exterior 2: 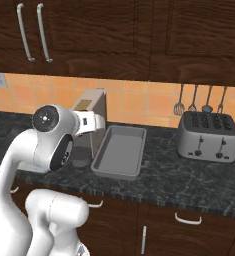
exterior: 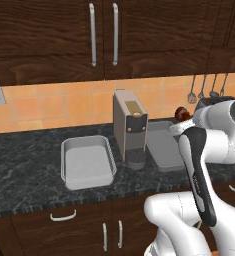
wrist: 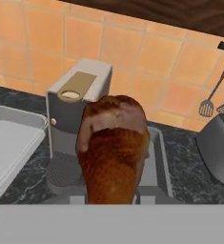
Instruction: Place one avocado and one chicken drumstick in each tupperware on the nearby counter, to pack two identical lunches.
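Rising straight from the clamped fingers, the chicken drumstick (wrist: 114,152) fronts the right tupperware (wrist: 160,152).

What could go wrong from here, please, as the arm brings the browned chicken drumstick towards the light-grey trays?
1. The browned chicken drumstick is held between the gripper's fingertips, so a weak grip could drop it onto the dark speckled counter.
2. The tall grey coffee machine stands between the two shallow light-grey tupperware trays; a low swing might clip it.
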Robot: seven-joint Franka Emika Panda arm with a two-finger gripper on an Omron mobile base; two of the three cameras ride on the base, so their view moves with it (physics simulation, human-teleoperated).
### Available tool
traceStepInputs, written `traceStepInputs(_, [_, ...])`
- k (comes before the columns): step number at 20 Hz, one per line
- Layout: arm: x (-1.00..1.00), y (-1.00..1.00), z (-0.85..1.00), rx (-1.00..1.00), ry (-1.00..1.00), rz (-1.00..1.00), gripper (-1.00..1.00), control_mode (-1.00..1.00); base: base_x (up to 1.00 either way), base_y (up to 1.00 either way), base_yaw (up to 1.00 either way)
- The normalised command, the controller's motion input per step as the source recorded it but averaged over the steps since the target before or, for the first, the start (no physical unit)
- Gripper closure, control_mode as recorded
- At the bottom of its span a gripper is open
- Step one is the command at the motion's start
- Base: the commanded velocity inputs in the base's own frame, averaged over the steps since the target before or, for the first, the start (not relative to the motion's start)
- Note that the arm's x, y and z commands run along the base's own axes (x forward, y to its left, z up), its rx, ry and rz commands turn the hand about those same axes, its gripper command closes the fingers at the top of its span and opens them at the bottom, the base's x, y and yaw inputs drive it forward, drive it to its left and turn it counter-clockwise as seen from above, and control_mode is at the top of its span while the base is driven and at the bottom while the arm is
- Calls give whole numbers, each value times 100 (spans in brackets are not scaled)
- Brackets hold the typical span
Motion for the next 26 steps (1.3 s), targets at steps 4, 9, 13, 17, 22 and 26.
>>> traceStepInputs(4, [31, -96, -42, 2, 5, -5, 100, -100, 0, 0, 0])
traceStepInputs(9, [16, -26, -72, 4, 18, 0, 100, -100, 0, 0, 0])
traceStepInputs(13, [24, 0, -63, 3, 29, 1, 100, -100, 0, 0, 0])
traceStepInputs(17, [39, -9, -61, 5, 6, 10, 100, -100, 0, 0, 0])
traceStepInputs(22, [55, -21, -33, 10, 6, 9, 100, -100, 0, 0, 0])
traceStepInputs(26, [56, -5, -24, 3, 7, 6, 100, -100, 0, 0, 0])
